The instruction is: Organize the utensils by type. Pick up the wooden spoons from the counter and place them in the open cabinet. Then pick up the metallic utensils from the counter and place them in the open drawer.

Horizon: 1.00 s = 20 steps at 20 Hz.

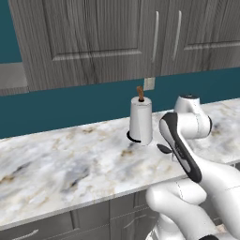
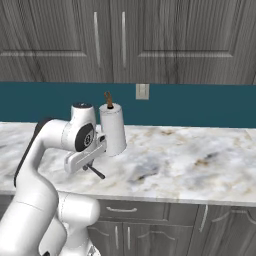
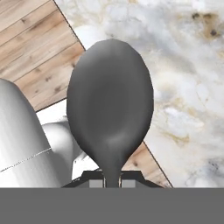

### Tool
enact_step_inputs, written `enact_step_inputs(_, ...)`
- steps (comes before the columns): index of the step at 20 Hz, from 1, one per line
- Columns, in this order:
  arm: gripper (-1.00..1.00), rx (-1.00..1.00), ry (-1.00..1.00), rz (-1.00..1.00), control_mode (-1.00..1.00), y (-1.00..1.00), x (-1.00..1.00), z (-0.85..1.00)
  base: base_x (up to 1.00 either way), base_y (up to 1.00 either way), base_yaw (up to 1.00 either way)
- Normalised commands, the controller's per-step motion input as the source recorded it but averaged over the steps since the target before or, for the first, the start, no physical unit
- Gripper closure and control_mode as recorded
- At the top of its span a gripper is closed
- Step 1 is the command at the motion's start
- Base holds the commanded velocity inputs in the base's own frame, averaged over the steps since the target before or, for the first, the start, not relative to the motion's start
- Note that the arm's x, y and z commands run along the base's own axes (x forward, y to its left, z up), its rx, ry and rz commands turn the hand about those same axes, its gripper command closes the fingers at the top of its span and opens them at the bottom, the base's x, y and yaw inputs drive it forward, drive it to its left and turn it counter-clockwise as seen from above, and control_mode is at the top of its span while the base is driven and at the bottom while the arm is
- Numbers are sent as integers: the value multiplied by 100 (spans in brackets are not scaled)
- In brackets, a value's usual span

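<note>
White arm is folding back on itself above the base, elbow raised, forearm angling down toward the wrist. Gripper [image 2: 94,170] is sitting low beside the wrist, pointing outward and slightly down. In the hand view its dark finger tips [image 3: 97,182] are pinching together on a narrow handle.

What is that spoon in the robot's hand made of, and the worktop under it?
The spoon looks like metal with a dull finish: an even dark grey bowl with soft shading and no wood grain, though a rendered picture leaves that open. Its neck sits between the hand fingertips. The counter looks like polished marble: a white-grey slab with tan and grey veins.
</note>
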Motion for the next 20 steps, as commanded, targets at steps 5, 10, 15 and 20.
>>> enact_step_inputs(5, 100, 0, 0, 0, -100, 0, -13, 0, 0, 0, 0)
enact_step_inputs(10, 100, 0, -2, 0, 100, 0, -15, 0, -79, 0, 11)
enact_step_inputs(15, 100, 0, 0, 0, 100, 0, 0, 0, -82, 0, 60)
enact_step_inputs(20, 100, 0, 0, 0, 100, 0, 0, 0, -59, -1, 96)
